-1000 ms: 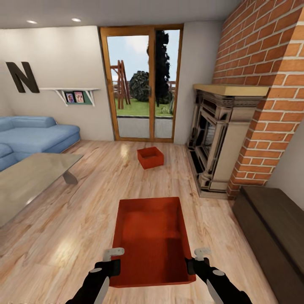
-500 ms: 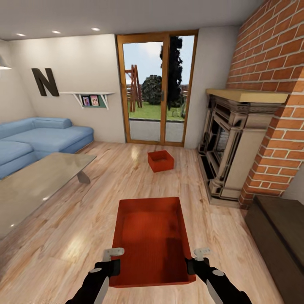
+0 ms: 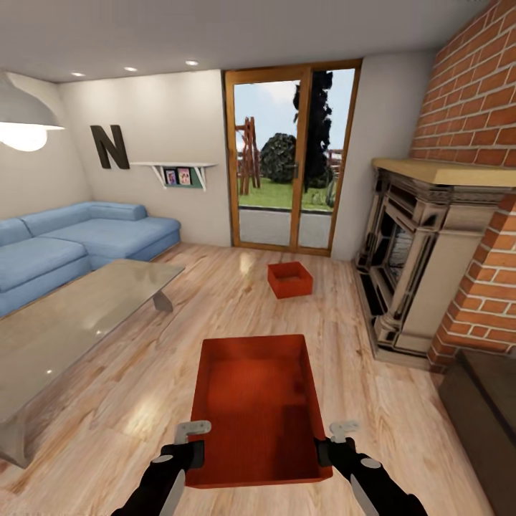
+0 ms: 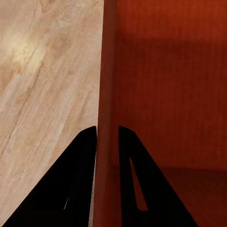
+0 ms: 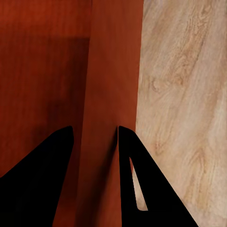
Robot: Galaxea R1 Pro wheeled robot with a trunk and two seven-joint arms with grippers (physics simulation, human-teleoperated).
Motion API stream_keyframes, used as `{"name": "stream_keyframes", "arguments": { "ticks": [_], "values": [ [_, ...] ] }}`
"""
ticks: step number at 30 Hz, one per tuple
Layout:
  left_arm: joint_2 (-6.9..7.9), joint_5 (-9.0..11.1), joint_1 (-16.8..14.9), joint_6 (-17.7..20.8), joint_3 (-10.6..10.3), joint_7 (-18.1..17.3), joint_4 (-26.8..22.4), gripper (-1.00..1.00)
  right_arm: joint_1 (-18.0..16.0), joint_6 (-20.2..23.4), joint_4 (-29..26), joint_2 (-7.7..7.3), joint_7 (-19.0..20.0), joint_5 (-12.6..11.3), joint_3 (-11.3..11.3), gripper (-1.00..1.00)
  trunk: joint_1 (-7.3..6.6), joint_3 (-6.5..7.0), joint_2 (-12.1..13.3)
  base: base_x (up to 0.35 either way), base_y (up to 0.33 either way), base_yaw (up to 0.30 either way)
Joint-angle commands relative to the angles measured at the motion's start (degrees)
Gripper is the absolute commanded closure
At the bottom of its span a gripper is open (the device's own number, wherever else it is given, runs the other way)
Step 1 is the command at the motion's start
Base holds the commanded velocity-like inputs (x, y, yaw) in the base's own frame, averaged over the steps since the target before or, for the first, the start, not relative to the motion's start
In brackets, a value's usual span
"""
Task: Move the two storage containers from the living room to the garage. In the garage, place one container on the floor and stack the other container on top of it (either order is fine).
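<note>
In the living room, we hold one storage container (image 3: pixel 256 408) out front: left gripper (image 4: pixel 107 135) pinching its left wall, right gripper (image 5: pixel 94 135) pinching its right wall. Against the earlier pictures the whole view has swung left, sofa (image 3: pixel 79 240) and lamp (image 3: pixel 25 118) now in. We judge transport underway; the second container (image 3: pixel 289 279) sits on planks near the fireplace (image 3: pixel 412 265).

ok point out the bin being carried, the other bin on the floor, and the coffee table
carried bin (image 3: pixel 258 408), head view, on its inside bottom
other bin (image 3: pixel 290 279), head view, on its front wall
coffee table (image 3: pixel 72 322), head view, on its bare top
</note>
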Motion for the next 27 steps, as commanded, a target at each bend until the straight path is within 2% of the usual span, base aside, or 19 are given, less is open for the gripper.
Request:
{"name": "stream_keyframes", "arguments": {
  "ticks": [1,27],
  "values": [
    [0.01,-1.1,0.0,0.5,0.0,1.9,-0.1,1.00,0.0,0.3,-0.1,0.23,1.7,-0.6,-0.3,1.00,-0.22,0.19,0.4,0.000,0.000,0.188],
    [0.02,-1.1,0.0,0.5,0.0,1.9,-0.1,1.00,0.0,0.3,-0.1,0.23,1.7,-0.7,-0.3,1.00,-5.93,6.79,10.8,0.000,0.000,0.188]
  ]
}}
